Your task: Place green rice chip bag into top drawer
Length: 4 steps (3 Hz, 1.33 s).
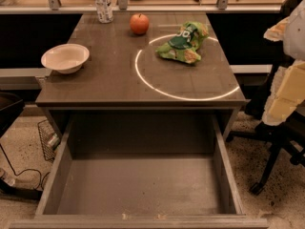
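Note:
The green rice chip bag (183, 43) lies crumpled on the desk top at the back right, inside a bright ring of light. The top drawer (143, 185) is pulled fully open below the desk's front edge, and its flat bottom is bare. My gripper (282, 101) shows as a cream-coloured part at the right edge of the view. It is off the desk's right side, higher than the bag and well apart from it. It holds nothing that I can see.
A red apple (139, 23) and a clear water bottle (103, 4) stand at the back of the desk top (95, 89). A white bowl (65, 57) sits at the left. An office chair base (271, 166) is on the floor to the right, and a wire basket (47, 140) to the left.

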Each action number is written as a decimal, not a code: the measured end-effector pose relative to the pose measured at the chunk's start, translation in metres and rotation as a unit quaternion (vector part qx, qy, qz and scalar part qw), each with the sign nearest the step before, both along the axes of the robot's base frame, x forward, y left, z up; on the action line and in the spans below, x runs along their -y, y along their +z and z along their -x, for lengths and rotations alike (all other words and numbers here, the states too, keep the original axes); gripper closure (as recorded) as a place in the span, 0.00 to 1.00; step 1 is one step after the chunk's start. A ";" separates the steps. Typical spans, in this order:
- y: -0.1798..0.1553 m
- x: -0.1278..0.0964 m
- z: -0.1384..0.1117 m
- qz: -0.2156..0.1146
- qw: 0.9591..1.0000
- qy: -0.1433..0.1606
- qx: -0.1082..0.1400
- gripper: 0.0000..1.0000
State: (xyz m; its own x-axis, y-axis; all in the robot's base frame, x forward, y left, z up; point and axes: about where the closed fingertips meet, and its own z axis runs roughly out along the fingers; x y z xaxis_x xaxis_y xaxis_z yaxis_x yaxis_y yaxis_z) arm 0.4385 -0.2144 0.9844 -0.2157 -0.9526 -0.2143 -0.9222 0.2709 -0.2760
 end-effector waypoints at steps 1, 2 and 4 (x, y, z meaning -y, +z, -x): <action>0.000 0.000 0.000 0.000 1.000 0.000 0.000 0.00; 0.001 0.009 -0.024 -0.029 0.999 -0.011 0.022 0.00; 0.017 0.025 -0.139 -0.192 0.964 -0.132 0.127 0.00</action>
